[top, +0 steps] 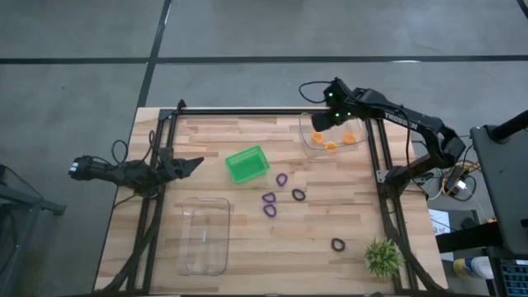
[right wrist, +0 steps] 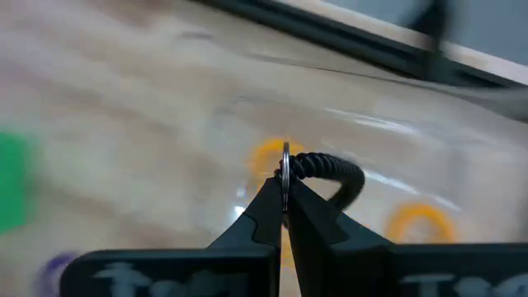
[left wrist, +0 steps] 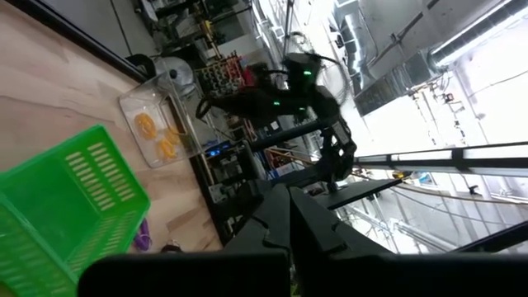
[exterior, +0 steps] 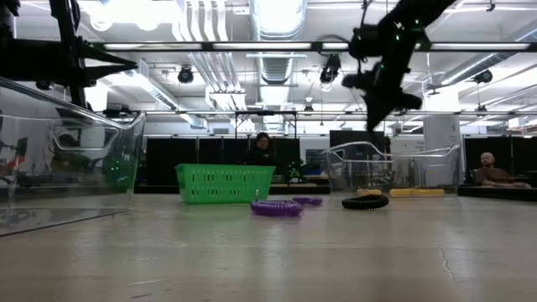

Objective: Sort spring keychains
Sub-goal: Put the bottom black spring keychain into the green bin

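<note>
Three orange keychains [top: 332, 140] lie in the clear tray [top: 307, 140] at the far right of the bench [top: 330, 272]; the right claw [top: 318, 122] hangs above that tray's left edge, its fingers pressed together on the metal ring of a black keychain [right wrist: 330, 172], whose coil curls past the fingertips in the right wrist view; two of the orange loops show blurred on the tray floor beneath it.

Three purple keychains [top: 273, 195] lie loose mid-bench, just right of the green bin [top: 247, 163]; one black loop [top: 298, 195] lies just beside them, and another black loop [top: 337, 244] lies nearer the front, close to the spiky plant [top: 384, 256]; all of these rest on bare wood, apart from one another.

A second clear tray [top: 205, 234] sits at the front left; nothing can be made out in it.

The left claw [top: 196, 163] waits over the bench's left edge, pointing toward the bin, its fingers pressed together on nothing.

In the low view a person sits in the room behind the bin, and another at the far right.
</note>
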